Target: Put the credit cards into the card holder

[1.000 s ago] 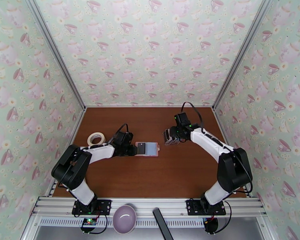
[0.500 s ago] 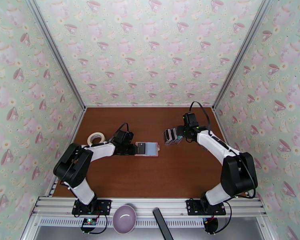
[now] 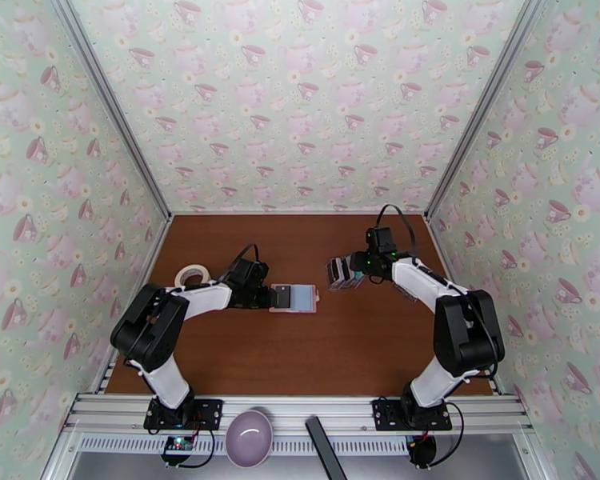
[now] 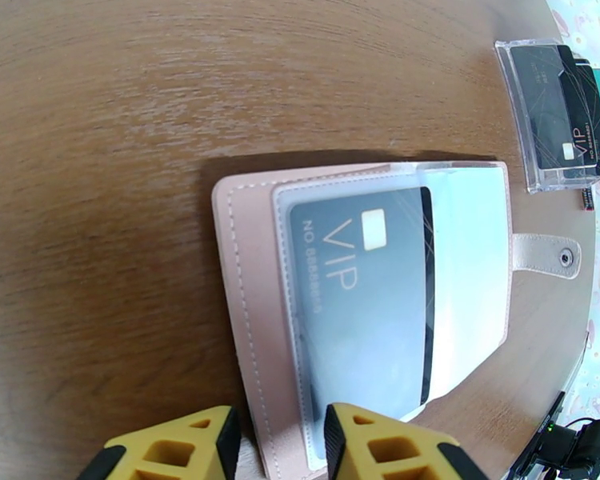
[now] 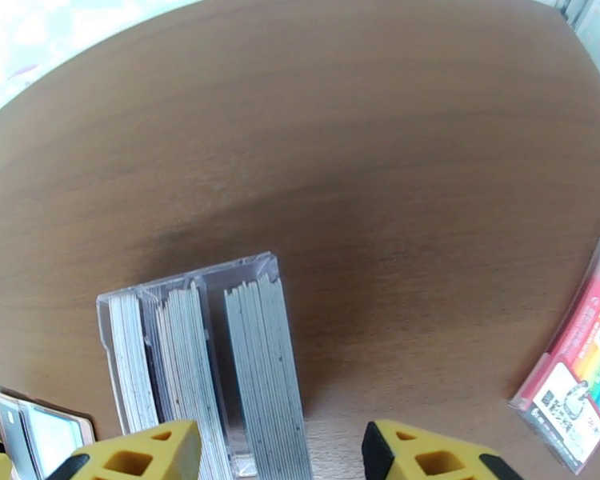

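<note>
Over credit cards (image 5: 256, 354): R hand (image 5: 274, 434) wide open, ungripped.

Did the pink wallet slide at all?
No. The pink wallet lies just as far from the tape roll as before.

My brown wooden table (image 3: 300, 346) carries 4 things: a white tape roll (image 3: 192, 277) at the left, an open pink card holder (image 3: 294, 298) mid-table, black-and-white credit cards (image 3: 342, 272) upright in a clear plastic tray right of it, and a rainbow-striped packet (image 5: 580, 362) off to their right.
</note>
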